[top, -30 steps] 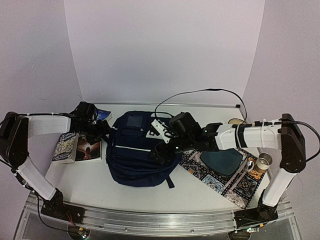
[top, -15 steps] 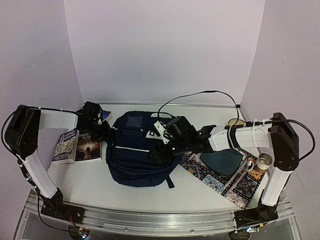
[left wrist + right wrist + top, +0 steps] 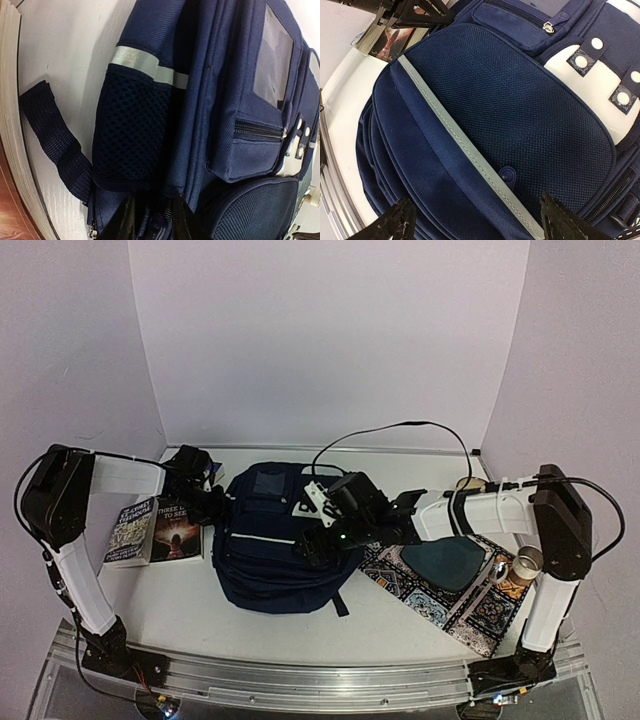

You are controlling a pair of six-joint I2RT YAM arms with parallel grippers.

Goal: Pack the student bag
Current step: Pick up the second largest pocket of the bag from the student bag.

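From above, the student bag [image 3: 270, 540] lies in the middle of the tabletop [image 3: 180, 610], its long axis running far to near. Books [image 3: 160, 530] lie to its left and a patterned mat [image 3: 450, 590] to its right. The left gripper [image 3: 212, 502] sits at the bag's far-left edge, with its arm folded low. The right gripper [image 3: 315, 540] reaches across the mat over the bag's right half, so neither arm is clearly nearer.

At the left wrist, the mesh side pocket [image 3: 130, 130] fills part of the frame and the fingers [image 3: 122, 222] straddle a zip seam. Their tips are in view, but I cannot tell whether those jaws pinch fabric.

At the right wrist, the jaws stand wide apart above the mesh front panel [image 3: 510, 110], holding nothing.
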